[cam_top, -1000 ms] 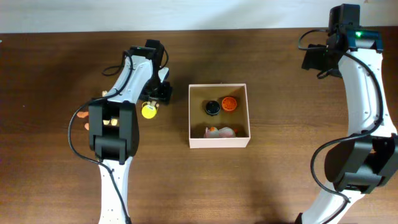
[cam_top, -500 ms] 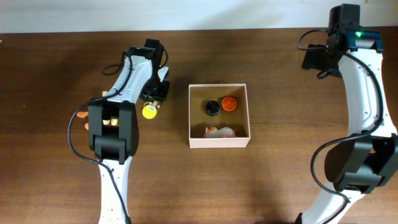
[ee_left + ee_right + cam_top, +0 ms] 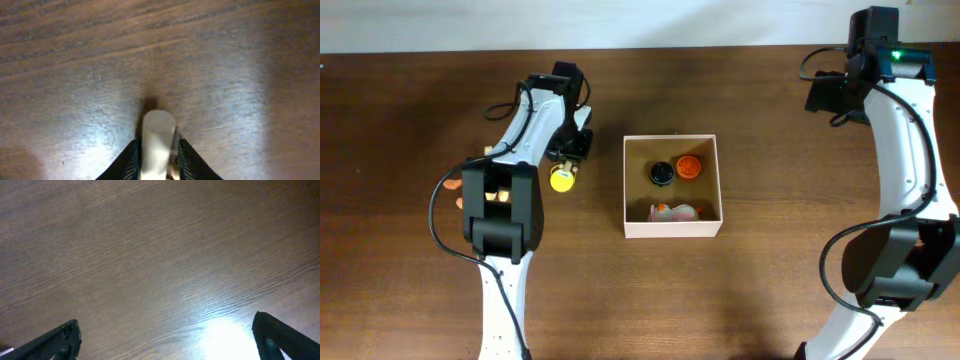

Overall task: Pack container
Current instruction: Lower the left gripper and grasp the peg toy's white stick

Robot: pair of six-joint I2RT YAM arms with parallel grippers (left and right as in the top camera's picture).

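Over the last second almost nothing is altered: the left gripper [image 3: 157, 150] is shifted only a trace, while the yellow toy [image 3: 560, 179] and everything inside the container [image 3: 672, 229] are left where they were. Nothing has therefore been added to the box, and the packing is judged to be at the pick-up of the next item, not at a drop. In the left wrist view the fingers are drawn narrow against both sides of a pale cream piece [image 3: 158, 125] with a rounded end; that piece belongs to the yellow toy. The right gripper [image 3: 166, 330] is spread wide over bare wood with nothing between its fingers, parked far off at 2 o'clock of the container. The container is found near the middle of the table, at 3 o'clock of the yellow toy and at 4 o'clock of the left gripper, well apart from both. It is set flat with its opening turned straight up. Being square, it shows no true long axis; its walls are aligned with the 12–6 and 9–3 lines. A black round item [image 3: 662, 172] and an orange round item [image 3: 689, 166] are seen toward its 12 o'clock wall, and a pale-and-orange toy [image 3: 675, 211] against the 6 o'clock wall.
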